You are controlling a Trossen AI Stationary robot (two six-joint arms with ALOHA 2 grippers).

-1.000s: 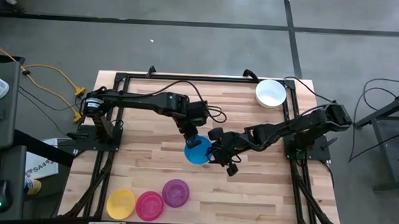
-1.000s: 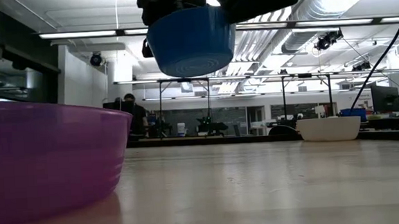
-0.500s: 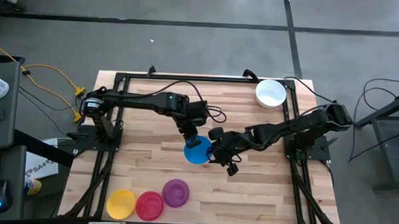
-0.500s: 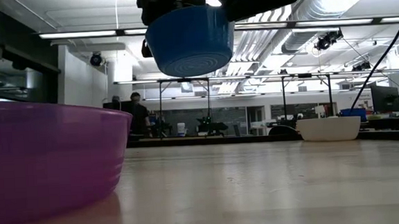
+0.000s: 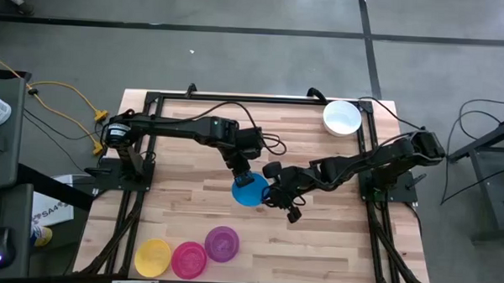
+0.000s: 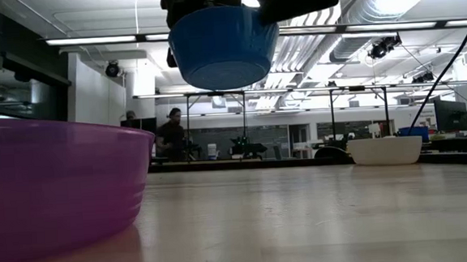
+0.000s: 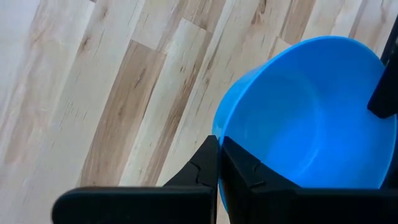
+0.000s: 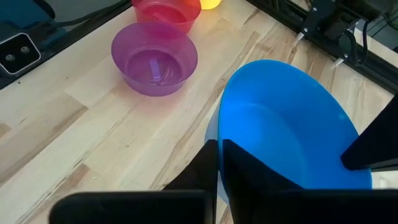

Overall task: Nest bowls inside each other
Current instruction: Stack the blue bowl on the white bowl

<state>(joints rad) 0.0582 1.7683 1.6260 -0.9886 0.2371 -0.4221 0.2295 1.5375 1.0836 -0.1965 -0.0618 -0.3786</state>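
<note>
Both the left pincer (image 5: 243, 176) and right pincer (image 5: 271, 193) clench the blue bowl (image 5: 250, 190) aloft mid-handover; next, left releases

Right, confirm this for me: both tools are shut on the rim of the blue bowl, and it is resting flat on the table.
Not quite. The left tool and right tool are both shut on the rim of the blue bowl, but it is not resting on the table. The low view shows it held up in the air, well clear of the wood.
</note>
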